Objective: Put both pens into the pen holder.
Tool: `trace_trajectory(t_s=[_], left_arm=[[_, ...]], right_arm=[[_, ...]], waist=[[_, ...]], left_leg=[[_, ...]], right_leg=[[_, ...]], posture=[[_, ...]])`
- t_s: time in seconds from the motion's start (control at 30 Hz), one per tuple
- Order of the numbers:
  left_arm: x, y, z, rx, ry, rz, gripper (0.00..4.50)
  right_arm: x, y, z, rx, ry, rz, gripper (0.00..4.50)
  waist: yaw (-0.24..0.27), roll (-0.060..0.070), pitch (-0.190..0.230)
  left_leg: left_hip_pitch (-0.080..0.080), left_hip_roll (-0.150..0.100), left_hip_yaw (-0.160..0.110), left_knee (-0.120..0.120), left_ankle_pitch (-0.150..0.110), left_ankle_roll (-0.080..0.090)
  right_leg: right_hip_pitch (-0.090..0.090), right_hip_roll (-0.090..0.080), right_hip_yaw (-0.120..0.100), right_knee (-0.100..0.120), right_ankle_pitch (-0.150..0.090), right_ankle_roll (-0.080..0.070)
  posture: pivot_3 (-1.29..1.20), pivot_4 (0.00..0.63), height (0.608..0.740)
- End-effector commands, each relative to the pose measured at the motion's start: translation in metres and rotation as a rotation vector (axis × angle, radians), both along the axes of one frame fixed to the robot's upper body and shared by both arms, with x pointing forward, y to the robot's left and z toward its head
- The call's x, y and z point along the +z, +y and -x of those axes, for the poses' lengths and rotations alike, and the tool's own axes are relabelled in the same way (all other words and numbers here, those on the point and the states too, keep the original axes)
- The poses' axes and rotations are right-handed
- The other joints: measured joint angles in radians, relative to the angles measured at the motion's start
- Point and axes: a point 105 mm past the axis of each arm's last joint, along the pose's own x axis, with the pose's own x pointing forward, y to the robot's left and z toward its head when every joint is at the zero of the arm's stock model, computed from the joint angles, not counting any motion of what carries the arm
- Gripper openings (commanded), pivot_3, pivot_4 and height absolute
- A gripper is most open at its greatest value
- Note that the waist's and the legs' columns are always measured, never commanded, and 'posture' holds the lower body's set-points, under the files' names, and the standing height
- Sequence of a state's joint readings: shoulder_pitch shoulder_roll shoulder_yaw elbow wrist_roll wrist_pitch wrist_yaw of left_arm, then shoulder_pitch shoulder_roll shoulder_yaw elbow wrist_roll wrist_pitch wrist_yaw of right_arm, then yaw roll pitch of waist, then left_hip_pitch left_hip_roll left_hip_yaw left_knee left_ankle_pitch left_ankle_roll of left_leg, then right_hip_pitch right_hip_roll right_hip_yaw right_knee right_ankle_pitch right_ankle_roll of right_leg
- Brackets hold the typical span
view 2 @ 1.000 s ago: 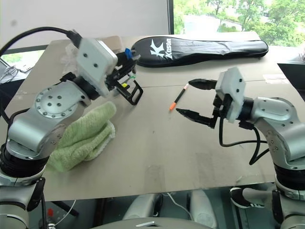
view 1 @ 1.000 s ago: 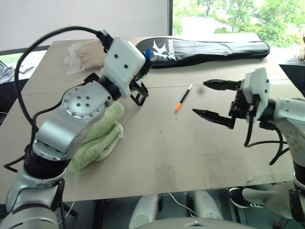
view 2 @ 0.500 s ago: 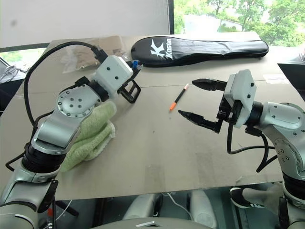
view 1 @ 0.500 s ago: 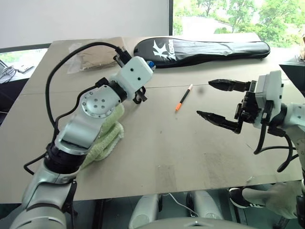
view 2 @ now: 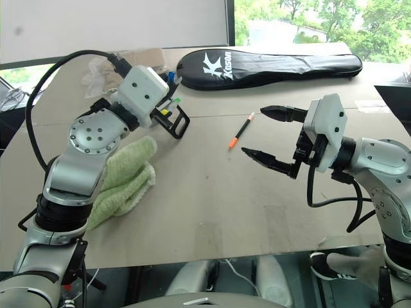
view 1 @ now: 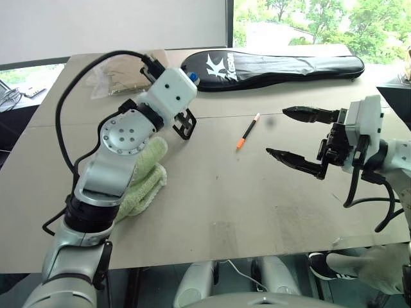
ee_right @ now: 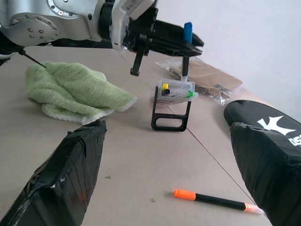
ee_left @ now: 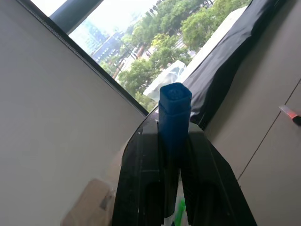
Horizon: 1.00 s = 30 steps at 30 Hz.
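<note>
My left gripper (ee_right: 181,42) is shut on the blue pen (ee_left: 174,110). It holds the pen upright over the pen holder (ee_right: 177,90), a small grey container on a black frame with green and yellow bits. The pen's white lower end reaches down to the holder's top; I cannot tell whether it is inside. The orange and black pen (view 1: 246,131) lies flat on the table's middle, right of the holder. My right gripper (view 1: 277,131) hovers open just right of that pen, with nothing between its fingers.
A crumpled green towel (view 1: 138,176) lies under my left arm, near the holder. A long black racket bag (view 1: 276,64) stretches along the table's far edge. A clear plastic bag (view 1: 109,74) sits at the far left.
My left arm has shifted a little and its wrist has rolled, carrying the blue pen over the holder. The right gripper stays open in much the same place.
</note>
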State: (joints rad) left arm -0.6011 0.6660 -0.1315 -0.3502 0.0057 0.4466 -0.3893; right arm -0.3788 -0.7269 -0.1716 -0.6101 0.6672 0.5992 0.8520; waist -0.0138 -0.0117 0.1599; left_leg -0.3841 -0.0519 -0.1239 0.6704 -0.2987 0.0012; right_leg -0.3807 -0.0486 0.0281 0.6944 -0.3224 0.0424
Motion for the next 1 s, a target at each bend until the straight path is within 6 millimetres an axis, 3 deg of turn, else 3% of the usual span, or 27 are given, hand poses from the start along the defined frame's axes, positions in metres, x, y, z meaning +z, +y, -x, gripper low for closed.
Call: trace_trajectory(t_s=[0.03,0.3,0.43,0.6,0.63,0.73,0.83,0.9,1.0], left_arm=[[-0.004,0.005,-0.003,0.044,-0.006,-0.014,0.0],[-0.011,0.023,-0.023,0.185,0.025,-0.036,0.0],[-0.005,0.013,-0.024,0.123,0.065,0.078,1.79],[-0.001,-0.01,-0.011,-0.081,0.343,0.415,4.11],[0.002,-0.016,-0.008,-0.129,0.411,0.46,4.37],[0.009,-0.037,-0.003,-0.21,0.611,0.508,4.37],[0.002,-0.047,-0.021,0.01,0.693,0.355,4.37],[-0.005,-0.073,-0.027,-0.003,0.874,0.332,4.37],[-0.014,-0.1,-0.043,0.009,0.988,0.307,4.37]], right_arm=[[0.009,0.002,0.004,0.012,-0.052,0.001,4.48],[0.006,0.0,0.002,-0.005,-0.05,0.009,4.48],[0.004,0.0,0.0,-0.015,-0.045,0.004,4.5],[0.001,0.0,-0.002,-0.031,-0.038,0.001,4.5],[0.001,0.0,-0.002,-0.034,-0.037,0.0,4.5],[-0.001,0.0,-0.002,-0.045,-0.034,0.0,4.5],[-0.004,-0.008,-0.001,-0.088,-0.03,0.005,4.5],[-0.014,-0.018,0.002,-0.143,-0.018,0.047,4.5],[-0.028,-0.03,0.005,-0.219,0.009,0.113,4.5]], waist=[[0.0,0.0,0.0],[0.0,0.0,0.0],[0.0,0.0,0.0],[0.0,0.0,0.0],[-0.001,0.0,0.0],[-0.003,0.0,0.0],[0.003,-0.002,0.001],[0.007,-0.001,0.0],[0.011,-0.001,0.001]], left_leg=[[0.0,0.0,0.0,0.0,0.0,0.0],[0.0,0.0,0.0,0.0,0.0,0.0],[-0.001,0.0,0.0,0.001,0.0,0.0],[-0.002,0.0,-0.002,0.003,0.0,0.0],[-0.002,0.0,-0.002,0.003,0.0,0.0],[-0.003,0.0,-0.003,0.004,0.0,0.0],[-0.003,-0.001,-0.004,0.006,0.0,0.0],[-0.007,-0.002,-0.008,0.01,0.0,0.0],[-0.01,-0.006,-0.011,0.014,0.0,0.0]], right_leg=[[0.0,0.0,0.0,0.0,0.0,0.0],[0.0,0.0,0.0,0.0,0.0,0.0],[0.0,0.0,-0.001,0.0,0.0,0.0],[0.0,0.0,-0.003,0.0,0.0,0.0],[0.0,0.0,-0.003,0.0,0.0,0.0],[0.0,0.0,-0.004,0.001,0.0,0.0],[0.001,0.0,-0.006,0.001,0.0,0.0],[0.001,0.0,-0.007,0.001,0.0,0.0],[0.001,0.001,-0.012,0.002,-0.001,0.002]], posture=[[0.0,0.15,0.74],[0.0,0.15,0.74],[0.0,0.15,0.74],[0.0,0.15,0.74],[0.0,0.15,0.74],[0.0,0.15,0.74],[0.0,0.15,0.74],[0.0,0.15,0.74],[0.0,0.15,0.74]])
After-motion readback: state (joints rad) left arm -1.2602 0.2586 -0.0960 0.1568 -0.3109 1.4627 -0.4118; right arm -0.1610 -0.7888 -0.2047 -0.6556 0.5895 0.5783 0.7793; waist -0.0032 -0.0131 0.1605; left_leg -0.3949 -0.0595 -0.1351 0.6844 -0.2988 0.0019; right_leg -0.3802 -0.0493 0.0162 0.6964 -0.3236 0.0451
